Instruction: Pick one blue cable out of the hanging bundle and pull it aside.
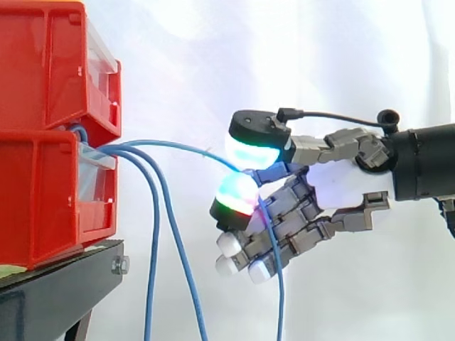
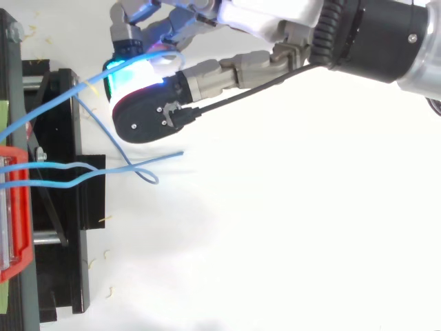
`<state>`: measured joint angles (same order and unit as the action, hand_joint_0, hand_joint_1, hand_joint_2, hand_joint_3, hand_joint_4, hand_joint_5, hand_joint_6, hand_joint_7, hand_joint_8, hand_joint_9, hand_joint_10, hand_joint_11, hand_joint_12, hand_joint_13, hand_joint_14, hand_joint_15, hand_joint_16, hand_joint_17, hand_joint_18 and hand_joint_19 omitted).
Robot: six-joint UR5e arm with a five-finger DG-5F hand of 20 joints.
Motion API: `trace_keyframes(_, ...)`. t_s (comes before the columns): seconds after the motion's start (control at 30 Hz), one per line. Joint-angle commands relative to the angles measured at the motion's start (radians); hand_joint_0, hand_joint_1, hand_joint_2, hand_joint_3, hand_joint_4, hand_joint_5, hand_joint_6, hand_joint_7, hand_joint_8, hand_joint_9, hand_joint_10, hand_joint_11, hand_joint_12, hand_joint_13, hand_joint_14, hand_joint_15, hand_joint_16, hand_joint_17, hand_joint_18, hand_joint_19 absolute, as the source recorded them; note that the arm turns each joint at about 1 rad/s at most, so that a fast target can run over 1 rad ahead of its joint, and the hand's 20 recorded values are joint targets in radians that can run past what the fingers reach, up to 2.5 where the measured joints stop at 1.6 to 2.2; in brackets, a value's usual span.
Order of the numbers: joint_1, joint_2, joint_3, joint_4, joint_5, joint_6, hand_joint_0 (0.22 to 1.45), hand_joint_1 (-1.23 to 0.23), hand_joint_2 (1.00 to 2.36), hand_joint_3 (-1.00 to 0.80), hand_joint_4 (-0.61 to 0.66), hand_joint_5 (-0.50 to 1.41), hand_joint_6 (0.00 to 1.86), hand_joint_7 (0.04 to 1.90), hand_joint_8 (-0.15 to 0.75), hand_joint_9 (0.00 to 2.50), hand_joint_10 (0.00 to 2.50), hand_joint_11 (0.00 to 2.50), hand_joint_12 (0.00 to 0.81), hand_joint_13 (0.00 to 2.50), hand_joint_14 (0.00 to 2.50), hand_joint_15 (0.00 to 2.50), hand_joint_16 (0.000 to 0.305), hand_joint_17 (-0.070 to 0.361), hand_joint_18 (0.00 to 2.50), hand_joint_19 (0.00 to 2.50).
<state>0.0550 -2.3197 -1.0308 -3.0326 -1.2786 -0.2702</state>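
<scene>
Pinched between two glowing pads (image 1: 249,150) of the multi-fingered robot hand (image 1: 345,183): one thin blue cable (image 1: 178,146); stretched in a shallow arc from the stacked red plastic bins (image 1: 43,192) to the pinch, well clear of the bins, then hanging straight down; other fingers curled below the pinch. Two other thin blue cables (image 1: 152,234) drooping from the lower bin, beside the black metal stand (image 1: 57,291).

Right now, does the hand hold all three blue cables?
No: the hand pinches one thin blue cable; two others hang free.
</scene>
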Motion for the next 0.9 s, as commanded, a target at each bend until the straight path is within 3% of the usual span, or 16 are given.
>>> trace_keyframes(0.0,-0.001,-0.012,0.001,0.008,0.001,0.002,0.52,-0.61,1.00,-0.46,0.23,-0.18,0.86,1.19,0.329,0.68,0.01,0.61,0.426,0.52,0.01,0.36,0.058,0.131,0.45,0.51)
trace_keyframes(0.27,-0.001,-0.041,0.008,0.026,-0.001,0.019,0.51,-0.58,1.00,-0.49,0.24,-0.19,0.85,1.18,0.331,0.68,0.01,0.61,0.431,0.53,0.01,0.36,0.059,0.133,0.46,0.50)
trace_keyframes(0.6,-0.004,-0.041,0.034,0.003,-0.012,0.046,0.47,-0.23,1.00,-0.50,0.23,-0.18,0.84,1.15,0.354,0.69,0.01,0.59,0.453,0.53,0.01,0.37,0.064,0.145,0.44,0.53)
trace_keyframes(0.7,-0.007,-0.041,0.055,-0.035,-0.012,0.046,0.53,-0.27,1.00,-0.50,0.20,-0.18,0.83,1.17,0.335,0.68,0.01,0.59,0.428,0.51,0.01,0.36,0.059,0.133,0.40,0.55)
trace_keyframes(0.87,-0.011,-0.041,0.063,-0.042,-0.013,0.043,0.59,-0.51,1.02,-0.28,0.22,-0.18,0.83,1.15,0.327,0.70,0.01,0.59,0.417,0.53,0.01,0.36,0.056,0.126,0.44,0.53)
